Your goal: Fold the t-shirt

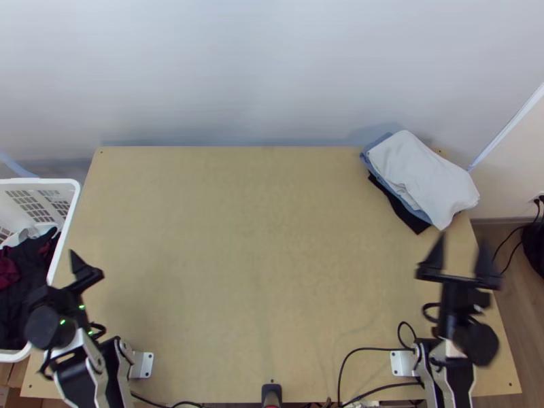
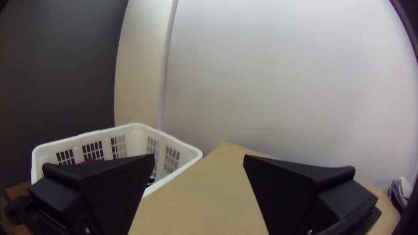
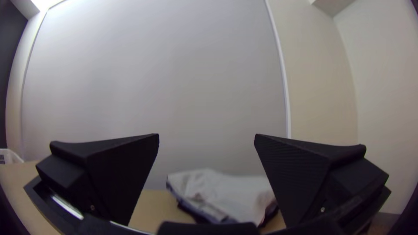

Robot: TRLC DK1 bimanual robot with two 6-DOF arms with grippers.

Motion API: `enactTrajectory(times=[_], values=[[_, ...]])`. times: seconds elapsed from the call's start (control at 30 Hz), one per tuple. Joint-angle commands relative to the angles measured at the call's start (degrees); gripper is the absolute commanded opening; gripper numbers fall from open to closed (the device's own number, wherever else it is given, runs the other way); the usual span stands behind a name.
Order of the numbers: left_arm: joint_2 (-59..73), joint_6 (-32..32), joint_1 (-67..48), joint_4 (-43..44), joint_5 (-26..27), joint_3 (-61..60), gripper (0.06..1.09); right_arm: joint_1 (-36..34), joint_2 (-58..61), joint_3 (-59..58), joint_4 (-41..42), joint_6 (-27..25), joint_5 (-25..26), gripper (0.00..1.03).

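a low sweep by the right gripper point(image 3: 207, 135) could have snagged the white cloth point(image 1: 425, 178), likely the t-shirt, and toppled it off the pile point(image 1: 406, 216) at the table's point(image 1: 258, 238) far right corner. its long axis slanted from far left to near right, collar end indiscernible. that gripper and the left gripper point(image 2: 199, 156) gaped wide, gripping nothing

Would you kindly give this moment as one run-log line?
left gripper: open, empty | right gripper: open, empty | cloth stack: table's far right corner, white on top | basket: left of table, clothes inside
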Motion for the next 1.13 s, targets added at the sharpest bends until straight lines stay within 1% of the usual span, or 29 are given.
enactTrajectory(times=[0.0,0.03,0.1,0.17,0.23,1.1], values=[[-0.4,3.25,-2.04,4.97,1.05,-6.53,1.05,0.42,-0.19,-1.43,-7.73,7.29,0.37,0.99],[-0.58,5.53,-3.45,5.58,1.05,-7.85,1.05,0.42,-0.27,-1.43,-11.07,10.19,0.37,0.99],[-0.49,7.82,-5.64,4.97,1.05,-9.43,1.05,0.16,-0.19,-1.17,-18.63,12.3,0.46,0.99],[-0.32,9.49,-6.44,4.53,1.05,-10.31,1.05,0.16,-0.1,-1.17,-18.54,11.6,0.37,0.99],[-0.32,9.4,-6.44,4.44,1.14,-10.31,1.05,-0.1,-0.01,-1.17,-18.54,8.96,0.37,0.99],[-0.4,9.4,-6.44,4.44,1.14,-10.31,1.05,-0.02,-0.1,-1.17,-18.45,8.87,0.37,0.99]])
